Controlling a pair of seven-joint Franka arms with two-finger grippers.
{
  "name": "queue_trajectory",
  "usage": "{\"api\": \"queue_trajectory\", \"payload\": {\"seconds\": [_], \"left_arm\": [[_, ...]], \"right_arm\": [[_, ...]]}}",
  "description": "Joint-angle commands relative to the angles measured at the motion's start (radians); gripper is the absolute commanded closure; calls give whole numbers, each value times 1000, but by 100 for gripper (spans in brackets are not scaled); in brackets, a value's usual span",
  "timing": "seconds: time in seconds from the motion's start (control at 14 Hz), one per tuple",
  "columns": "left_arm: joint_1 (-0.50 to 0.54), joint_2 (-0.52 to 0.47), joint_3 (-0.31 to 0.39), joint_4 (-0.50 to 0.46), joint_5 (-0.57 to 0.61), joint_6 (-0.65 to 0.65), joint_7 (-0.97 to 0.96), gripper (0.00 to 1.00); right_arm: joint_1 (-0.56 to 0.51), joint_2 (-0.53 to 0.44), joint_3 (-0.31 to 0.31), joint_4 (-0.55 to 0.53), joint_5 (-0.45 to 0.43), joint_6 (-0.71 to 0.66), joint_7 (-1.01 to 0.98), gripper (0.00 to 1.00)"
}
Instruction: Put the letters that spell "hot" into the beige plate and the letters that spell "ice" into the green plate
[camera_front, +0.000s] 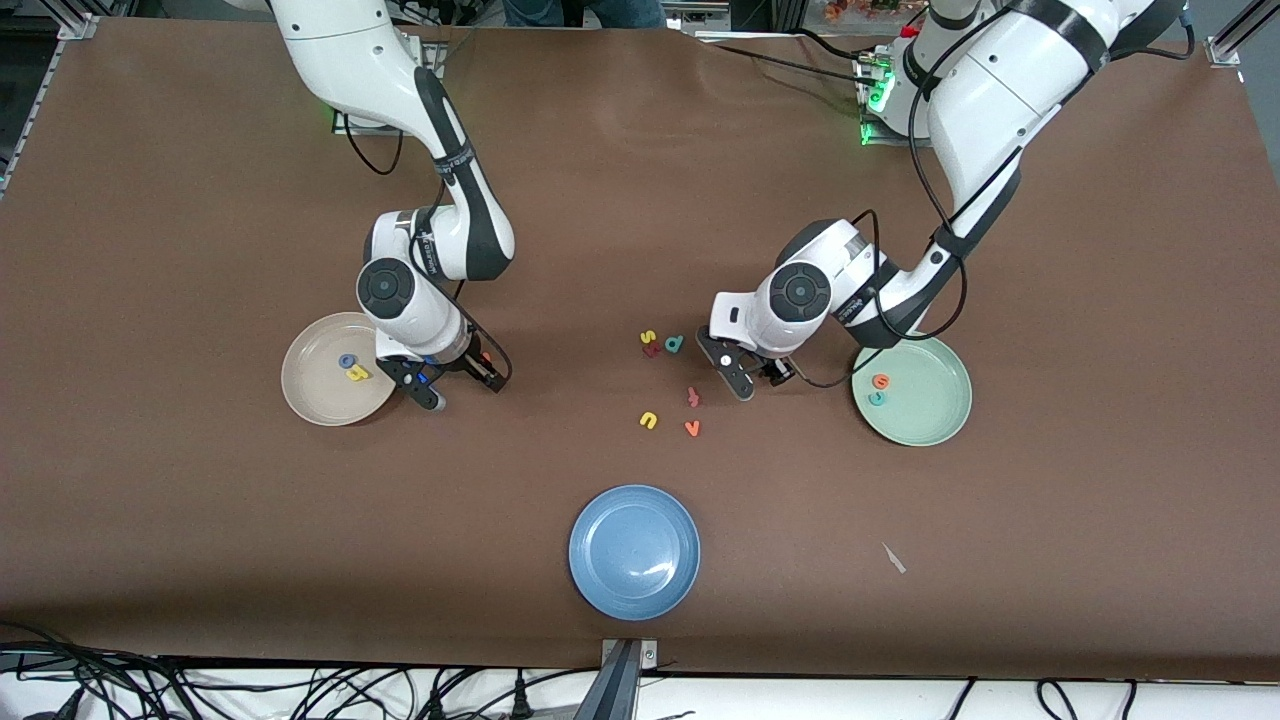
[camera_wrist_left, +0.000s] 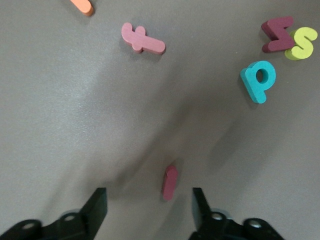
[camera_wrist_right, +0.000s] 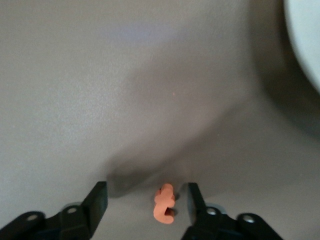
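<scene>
The beige plate (camera_front: 305, 395) lay toward the right arm's end of the table with the o (camera_front: 347, 361) and h (camera_front: 357, 374) in it. The green plate (camera_front: 940, 420) lay toward the left arm's end, holding the e (camera_front: 881, 380) and c (camera_front: 877, 397). A cluster of loose letters (camera_front: 670, 385) lay between them. The blue plate (camera_front: 634, 551) sat nearer the front camera.

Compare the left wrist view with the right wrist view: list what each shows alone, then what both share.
Left wrist only: a dark red foam bar letter i between the left gripper's open fingers, plus a pink f-shaped letter, teal p-shaped letter, dark red letter and yellow s.

Right wrist only: an orange foam letter t between the right gripper's fingers, and a pale plate rim.

Both: brown tabletop.
</scene>
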Motion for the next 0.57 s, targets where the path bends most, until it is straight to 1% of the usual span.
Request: {"api": "queue_trajectory", "payload": {"seconds": [0.0,0.07,0.14,0.21,0.29,0.36,0.43,0.5], "left_arm": [[1,4,-2,-1,30,11,8,43],[1,7,-2,-1,30,11,8,43],[0,12,-2,-1,30,11,3,43],[-9,12,-2,-1,30,11,2,44],[-14,12,-1,-1,30,11,2,48],[-14,12,-1,-1,30,11,2,59],[-16,13,1,-1,30,11,2,73],[-16,18,1,-1,30,21,2,79]], "right_arm": [[2,18,8,13,22,-4,7,39],[2,19,11,15,22,-4,5,44],[0,19,10,15,22,-4,-1,51],[0,19,11,15,22,-4,-4,62],[0,19,11,16,22,-4,-4,71],[0,19,11,16,22,-4,-4,78],[0,19,10,16,22,-4,-4,85],[0,19,10,19,22,-4,-4,92]]}}
